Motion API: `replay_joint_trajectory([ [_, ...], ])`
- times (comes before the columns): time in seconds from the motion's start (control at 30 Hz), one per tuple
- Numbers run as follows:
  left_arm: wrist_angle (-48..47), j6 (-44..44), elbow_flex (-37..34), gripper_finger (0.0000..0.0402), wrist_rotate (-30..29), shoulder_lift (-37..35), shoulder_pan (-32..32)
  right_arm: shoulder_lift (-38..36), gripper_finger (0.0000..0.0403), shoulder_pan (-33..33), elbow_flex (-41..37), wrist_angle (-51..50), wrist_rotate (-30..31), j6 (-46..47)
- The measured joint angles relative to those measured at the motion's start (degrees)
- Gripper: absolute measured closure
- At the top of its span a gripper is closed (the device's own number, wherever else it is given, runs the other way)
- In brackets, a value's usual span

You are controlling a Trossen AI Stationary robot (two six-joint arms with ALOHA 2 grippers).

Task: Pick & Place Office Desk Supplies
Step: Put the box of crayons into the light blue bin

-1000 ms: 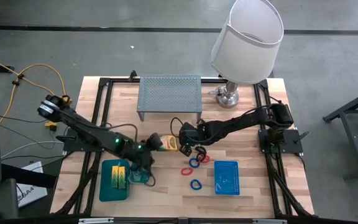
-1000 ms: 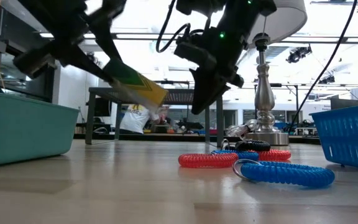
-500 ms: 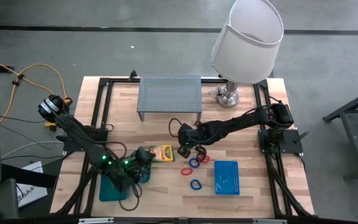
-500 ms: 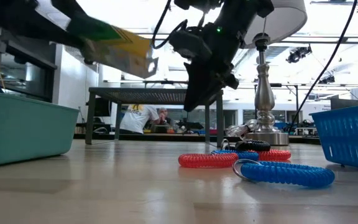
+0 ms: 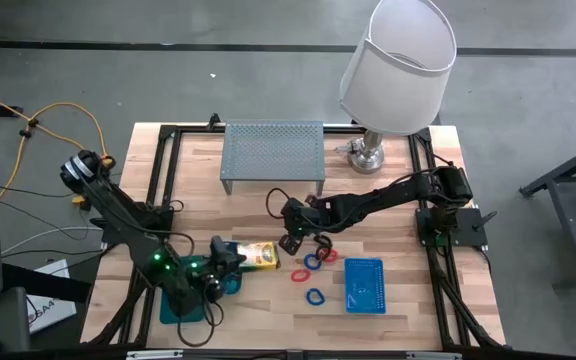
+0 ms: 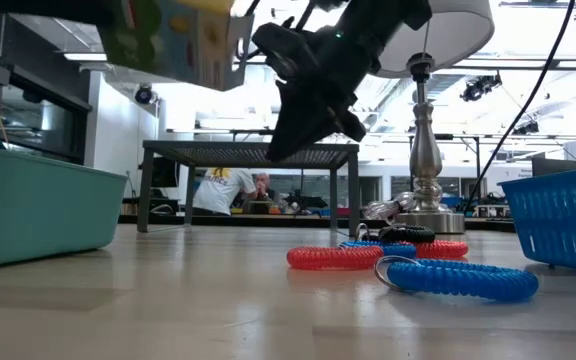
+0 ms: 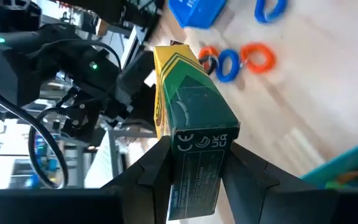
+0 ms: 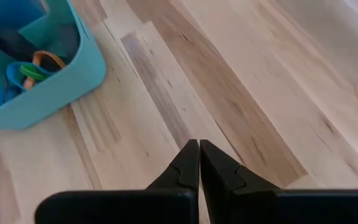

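Cardboard is what you are dealing with here: a small yellow and green crayon box (image 7: 191,134), clamped by one short end between the two fingers of your left gripper (image 7: 194,167). From above, the box (image 5: 255,256) hangs over the table, sticking out level from the left gripper (image 5: 226,258), just past the corner of the teal tray (image 5: 171,308) at the front left of the table (image 5: 268,215). From table height the box (image 6: 173,38) shows high at the top edge, well clear of the wood.

Expect the box to be light and stiff along its edges but easy to crush on its broad faces. Its printed skin looks smooth, so it may twist in a grip taken this near one end. A hold closer to the middle, across the narrow sides, would likely steady it.

Your right gripper (image 8: 199,163) has its fingers pressed together on nothing. It hovers over bare wood near the table's middle (image 5: 290,242), just behind the coiled loops.

Those loops, red (image 6: 334,257), blue (image 6: 460,278) and one black (image 6: 408,234), lie in a loose cluster, some touching, beside the blue mesh basket (image 5: 365,285). They look springy and soft, and may stretch or snag on a neighbour. Taking one by a single side of its ring seems safest.
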Motion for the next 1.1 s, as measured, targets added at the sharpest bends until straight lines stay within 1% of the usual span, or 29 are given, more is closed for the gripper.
replay_joint_trajectory([
  [0.2,-0.1,-6.8,0.3,0.0288,3.7,-2.2,-0.8,0.0,0.0401,0.0,0.0,1.7,0.0,0.0],
  [0.47,-2.5,-9.4,0.3,0.0288,5.2,-2.2,-1.2,0.0,0.0401,0.0,0.0,5.7,0.0,0.0],
  [0.7,-2.6,-9.0,0.3,0.0288,5.3,-2.2,-1.3,0.0,0.0401,0.0,0.0,10.4,0.0,0.0],
  [0.8,-2.6,-6.9,0.3,0.0288,5.2,-2.2,-1.9,0.0,0.0401,0.0,0.0,12.4,0.0,0.0],
  [0.93,-2.6,-4.9,0.3,0.0288,5.2,-2.2,-4.3,0.0,0.0401,0.0,0.0,15.2,0.0,0.0],
  [1.1,-2.6,-1.8,0.3,0.0288,5.1,-2.2,-9.4,0.0,0.0401,0.0,0.0,17.9,0.0,0.0],
])
